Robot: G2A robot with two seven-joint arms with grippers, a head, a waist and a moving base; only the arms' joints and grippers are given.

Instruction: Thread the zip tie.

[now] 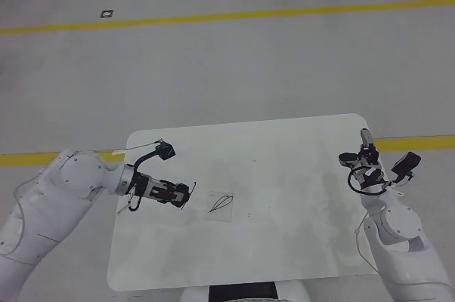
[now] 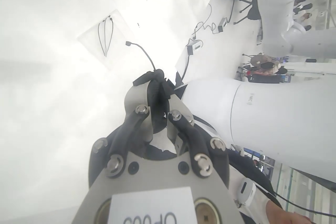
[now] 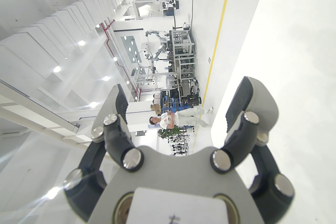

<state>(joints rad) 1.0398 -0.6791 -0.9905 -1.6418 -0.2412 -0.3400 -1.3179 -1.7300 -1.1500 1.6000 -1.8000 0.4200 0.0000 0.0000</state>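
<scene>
Left wrist view: left gripper [image 2: 157, 79] pinches the zip tie [image 2: 146, 54] partway along, so a springy free end could dodge the open right gripper [image 3: 181, 93].

You have smooth white rounded shells on the left arm [image 1: 57, 196] and the right arm [image 1: 400, 226]. Your left gripper [image 2: 156, 80] shows a grey metal base plate, black links, silver screws [image 2: 142, 109] and a white printed label [image 2: 155, 205]. Your right gripper [image 3: 183, 93] is built alike, with black ribbed pads [image 3: 240, 99] on grey fingers. A black cable [image 1: 351, 181] loops at the right wrist.
</scene>
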